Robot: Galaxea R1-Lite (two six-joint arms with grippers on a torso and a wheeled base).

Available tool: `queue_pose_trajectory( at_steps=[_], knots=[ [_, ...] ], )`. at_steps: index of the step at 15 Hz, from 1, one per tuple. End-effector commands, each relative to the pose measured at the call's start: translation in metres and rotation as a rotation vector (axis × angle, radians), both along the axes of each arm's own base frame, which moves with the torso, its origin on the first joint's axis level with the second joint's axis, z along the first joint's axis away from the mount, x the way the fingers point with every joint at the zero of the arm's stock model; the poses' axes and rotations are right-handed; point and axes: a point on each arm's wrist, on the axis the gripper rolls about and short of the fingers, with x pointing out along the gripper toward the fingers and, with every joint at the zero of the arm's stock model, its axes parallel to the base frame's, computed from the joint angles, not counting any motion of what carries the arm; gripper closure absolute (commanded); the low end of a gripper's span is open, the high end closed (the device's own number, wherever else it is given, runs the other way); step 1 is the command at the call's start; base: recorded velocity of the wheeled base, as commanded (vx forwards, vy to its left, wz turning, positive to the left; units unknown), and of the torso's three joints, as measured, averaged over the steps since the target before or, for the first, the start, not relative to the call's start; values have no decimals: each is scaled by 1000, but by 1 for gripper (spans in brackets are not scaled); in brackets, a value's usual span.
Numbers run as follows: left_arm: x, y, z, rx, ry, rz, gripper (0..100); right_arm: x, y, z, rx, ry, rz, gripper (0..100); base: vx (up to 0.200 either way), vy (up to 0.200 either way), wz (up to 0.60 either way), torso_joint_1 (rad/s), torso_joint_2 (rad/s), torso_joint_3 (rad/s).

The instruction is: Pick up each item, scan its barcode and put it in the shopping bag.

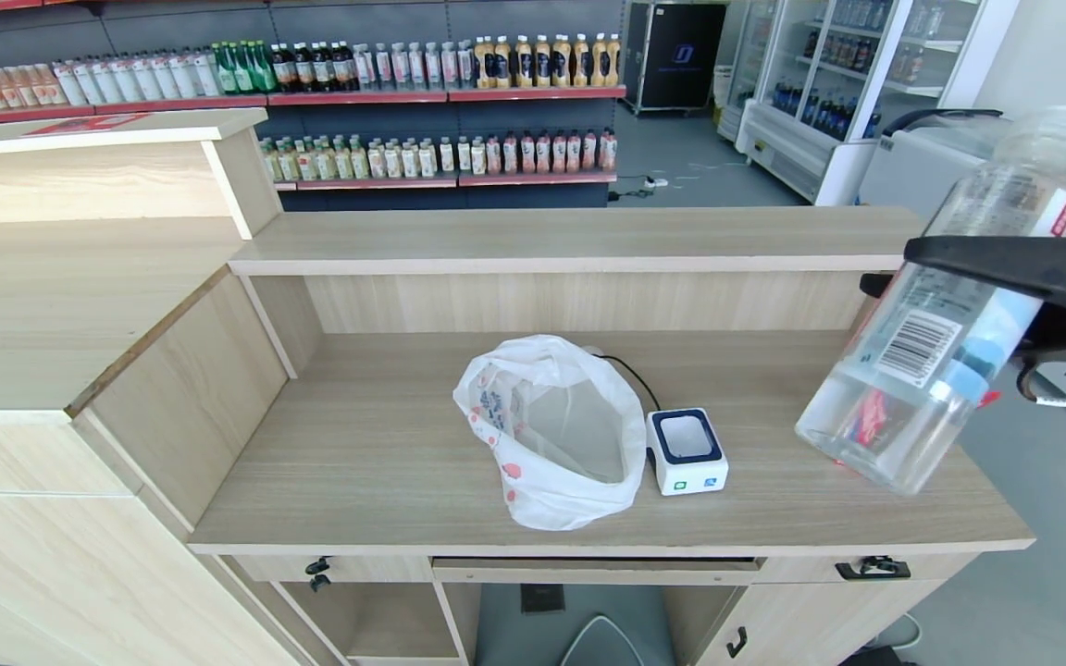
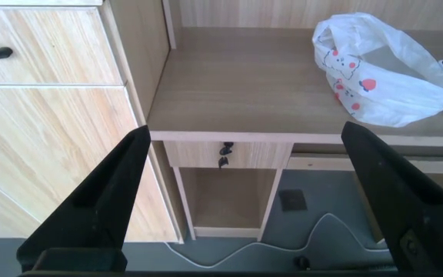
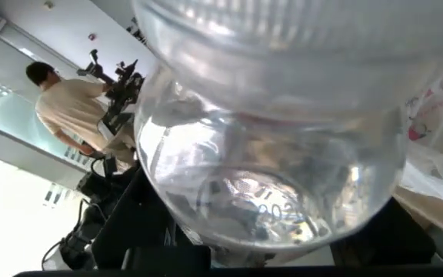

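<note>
Two black fingers of the left gripper (image 2: 244,131) stand spread wide, holding nothing, off the front edge of the light wooden worktop (image 1: 357,462), at about 7 o'clock from the white plastic shopping bag (image 1: 533,504). That bag sits mid-worktop, mouth open. Just beside it at 3 o'clock rests the small white square barcode scanner (image 1: 687,451). Farther toward 3 o'clock, the right gripper (image 1: 903,264) pinches the clear plastic bottle (image 1: 940,314) around its middle above the worktop's end, cap tilted toward 1 o'clock.
</note>
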Motion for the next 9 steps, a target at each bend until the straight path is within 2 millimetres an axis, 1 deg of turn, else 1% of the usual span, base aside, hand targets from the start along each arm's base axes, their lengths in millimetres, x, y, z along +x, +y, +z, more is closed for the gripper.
queue_pose_trajectory(
  at_steps=[1,4,5,9],
  knots=[
    [0,0,0,0,1,1,0,-28,-1,14,10,-65,16,100,0,0,0,0,0,0],
    [0,0,0,0,-1,-1,0,-48,-1,17,4,-64,75,100,0,0,0,0,0,0],
    [0,0,0,0,1,1,0,-52,0,18,5,-67,86,100,0,0,0,0,0,0],
    [0,0,0,0,-1,1,0,-58,1,19,7,-78,100,100,0,0,0,0,0,0]
  ],
)
